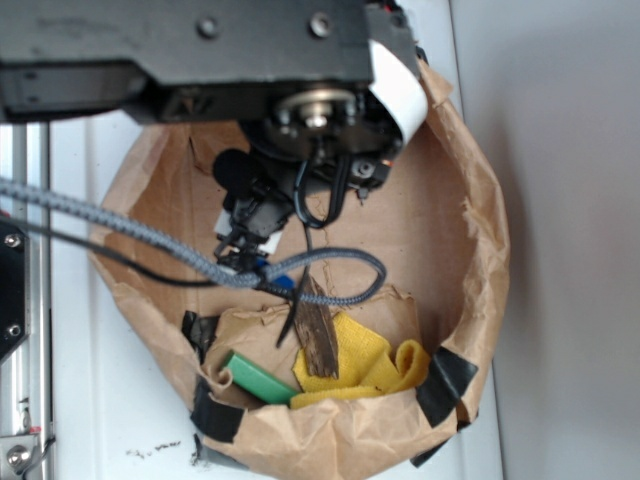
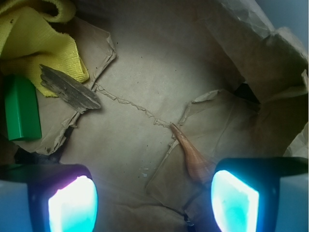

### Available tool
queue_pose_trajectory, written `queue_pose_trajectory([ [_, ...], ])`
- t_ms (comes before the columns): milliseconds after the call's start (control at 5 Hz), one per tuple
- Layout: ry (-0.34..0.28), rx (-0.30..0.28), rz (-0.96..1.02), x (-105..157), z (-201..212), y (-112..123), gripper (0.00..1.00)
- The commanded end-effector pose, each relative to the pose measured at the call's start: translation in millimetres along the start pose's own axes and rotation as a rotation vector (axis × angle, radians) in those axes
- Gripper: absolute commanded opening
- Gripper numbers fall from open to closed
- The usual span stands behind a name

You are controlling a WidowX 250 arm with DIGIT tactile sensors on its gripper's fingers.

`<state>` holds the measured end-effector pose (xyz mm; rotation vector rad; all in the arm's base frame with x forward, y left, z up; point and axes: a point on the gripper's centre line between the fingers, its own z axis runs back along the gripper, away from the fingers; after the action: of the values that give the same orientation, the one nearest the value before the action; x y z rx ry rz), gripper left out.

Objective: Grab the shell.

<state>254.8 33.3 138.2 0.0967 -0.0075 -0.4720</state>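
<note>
Shell [image 2: 189, 153]: orange-brown, lying on torn brown paper [image 2: 145, 72], pointed tip away from pincer [image 2: 154, 200] (fingers spread wide, empty), beside its right finger [image 2: 235, 200].

An orange-brown shell [image 2: 189, 153] is seen in the wrist view, lying flat on torn brown paper [image 2: 145, 63]. Its thin point is directed up-left toward a tear in the paper; its broader end is hidden at the lower right.
</note>
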Motion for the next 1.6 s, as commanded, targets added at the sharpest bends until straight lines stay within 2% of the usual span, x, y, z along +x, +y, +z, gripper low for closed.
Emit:
queue_pose_trajectory([
  [0, -0.028, 0.020, 0.008, 2, 8, 2, 1.00],
  [200, -0.033, -0.028, -0.055, -1, -9, -1, 1.00],
  [400, -0.032, -0.062, -0.077, -9, -25, 8, 1.00],
  [600, -0.022, -0.029, -0.059, -12, -43, 11, 1.00],
  [800, -0.001, -0.021, -0.058, -11, -58, 17, 1.00],
  [1400, -0.005, 0.010, -0.024, 5, -85, 41, 1.00],
])
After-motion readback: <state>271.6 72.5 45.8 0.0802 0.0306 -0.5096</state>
